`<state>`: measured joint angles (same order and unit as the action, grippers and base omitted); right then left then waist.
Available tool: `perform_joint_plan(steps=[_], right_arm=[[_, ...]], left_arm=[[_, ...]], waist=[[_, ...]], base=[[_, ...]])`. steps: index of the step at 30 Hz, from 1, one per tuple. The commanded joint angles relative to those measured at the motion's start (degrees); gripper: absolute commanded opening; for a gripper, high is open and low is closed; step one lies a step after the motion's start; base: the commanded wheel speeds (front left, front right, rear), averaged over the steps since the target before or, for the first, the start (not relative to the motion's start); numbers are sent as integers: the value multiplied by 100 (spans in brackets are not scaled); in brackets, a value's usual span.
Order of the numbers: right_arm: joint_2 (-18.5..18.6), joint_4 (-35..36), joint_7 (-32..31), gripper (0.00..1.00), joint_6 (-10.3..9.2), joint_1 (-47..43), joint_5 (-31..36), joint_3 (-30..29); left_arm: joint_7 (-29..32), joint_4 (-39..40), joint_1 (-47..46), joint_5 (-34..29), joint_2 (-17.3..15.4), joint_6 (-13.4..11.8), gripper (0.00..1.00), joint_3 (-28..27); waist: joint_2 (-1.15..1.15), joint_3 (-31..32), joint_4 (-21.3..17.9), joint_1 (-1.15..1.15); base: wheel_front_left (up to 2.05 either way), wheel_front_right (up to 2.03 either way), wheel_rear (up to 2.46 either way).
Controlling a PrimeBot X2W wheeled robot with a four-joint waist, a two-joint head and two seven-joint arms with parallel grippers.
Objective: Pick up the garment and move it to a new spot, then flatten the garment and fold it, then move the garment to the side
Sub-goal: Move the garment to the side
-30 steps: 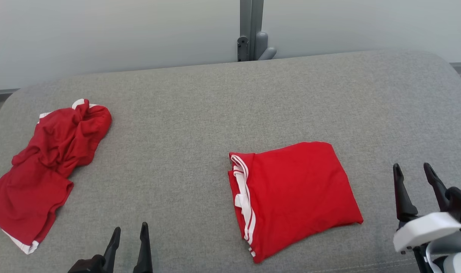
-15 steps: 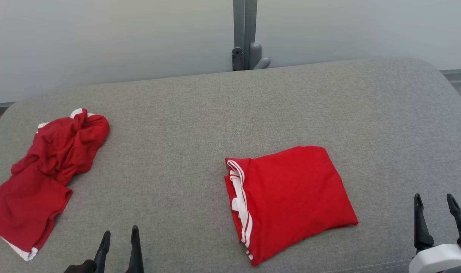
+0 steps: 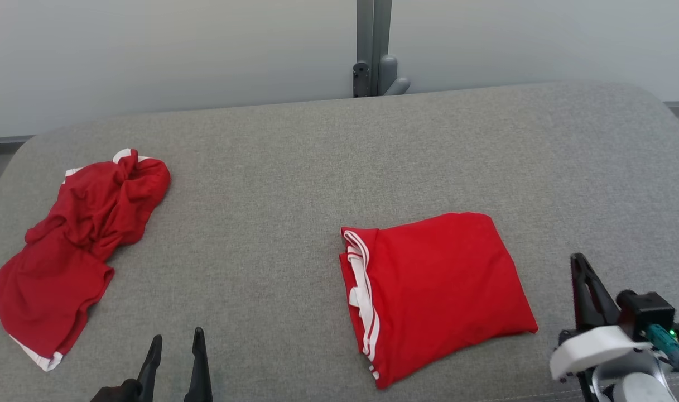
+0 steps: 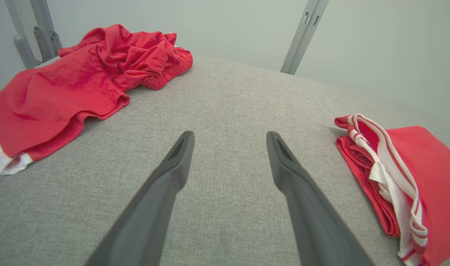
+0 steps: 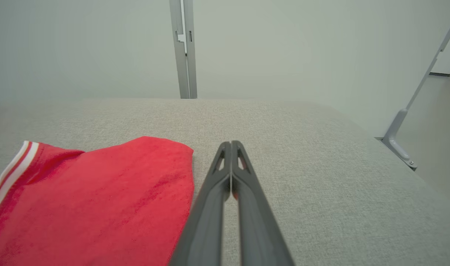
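A folded red garment (image 3: 437,290) lies flat, white-striped edge toward the left, right of centre on the grey fabric surface (image 3: 272,223). A crumpled red garment (image 3: 77,245) lies far left, well apart.

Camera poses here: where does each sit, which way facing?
Head: up high, looking down at the grey padded surface, folded garment and crumpled garment; left gripper and right gripper at bottom.
Left wrist: low, looking between open fingers across the surface.
Right wrist: low, along shut fingers, toward the wall.
Shared: both wrist views catch the folded garment.

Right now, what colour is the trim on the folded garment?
White stripes on the red folded garment, clearest in the left wrist view.
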<state>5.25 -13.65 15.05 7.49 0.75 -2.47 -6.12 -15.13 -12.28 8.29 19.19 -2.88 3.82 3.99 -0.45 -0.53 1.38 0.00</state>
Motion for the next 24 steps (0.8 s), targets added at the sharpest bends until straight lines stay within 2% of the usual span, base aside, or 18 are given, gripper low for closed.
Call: perform_joint_plan(steps=[1, 4, 9, 16, 24], right_arm=[[-2, -134, 16, 0, 0, 280, 76, 170], [-30, -396, 16, 0, 0, 645, 193, 428], [-137, -1377, -31, 0, -1, 1495, 392, 1058], [-219, -2662, -16, 0, -1, 2361, 464, 1630], [-221, -3315, 10, 0, -1, 2803, -180, 2648]], left_arm=[[0, 44, -164, 35, -4, 22, 100, 23], [0, 76, -292, 48, -3, 37, 100, 101], [0, 36, -515, 58, -5, 71, 100, 240], [0, -4, -759, 21, -4, 100, 100, 328], [0, -78, -800, 65, -4, 90, 100, 389]], waist=[[45, -224, 102, 0], [45, -429, 197, 0], [45, -757, 445, 0], [45, -1046, 791, 0], [45, -1100, 991, 0]], base=[[0, 0, 0], [0, 0, 0], [0, 0, 0], [0, 0, 0], [0, 0, 0]])
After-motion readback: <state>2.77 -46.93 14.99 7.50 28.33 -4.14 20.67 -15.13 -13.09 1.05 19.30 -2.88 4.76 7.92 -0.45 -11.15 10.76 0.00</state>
